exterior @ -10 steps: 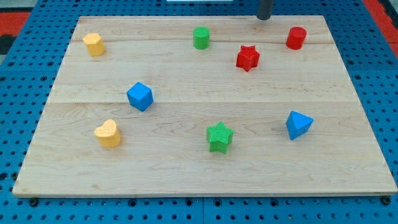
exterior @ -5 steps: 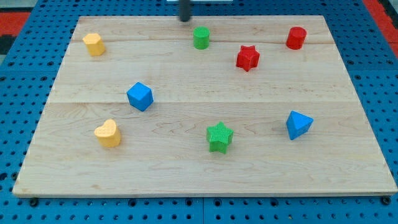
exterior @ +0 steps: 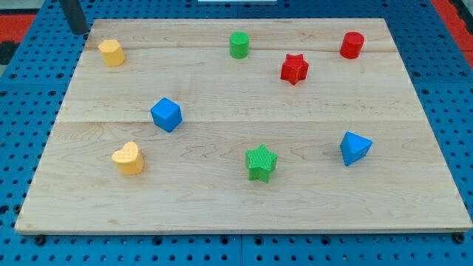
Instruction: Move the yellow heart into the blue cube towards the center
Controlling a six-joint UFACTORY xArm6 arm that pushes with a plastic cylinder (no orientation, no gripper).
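Note:
The yellow heart (exterior: 128,158) lies at the board's lower left. The blue cube (exterior: 166,114) sits up and to the right of it, a short gap apart. My tip (exterior: 79,31) is at the view's top left, just off the board's top left corner, far above the heart and left of the yellow block (exterior: 111,52). It touches no block.
A yellow hexagonal block sits at the top left, a green cylinder (exterior: 239,45) at top middle, a red star (exterior: 294,69) and a red cylinder (exterior: 352,45) at top right. A green star (exterior: 261,162) and a blue triangular block (exterior: 355,148) lie lower right. The wooden board (exterior: 236,207) rests on blue pegboard.
My tip has swept left along the board's top edge, from the top right to past the top left corner. No block has moved.

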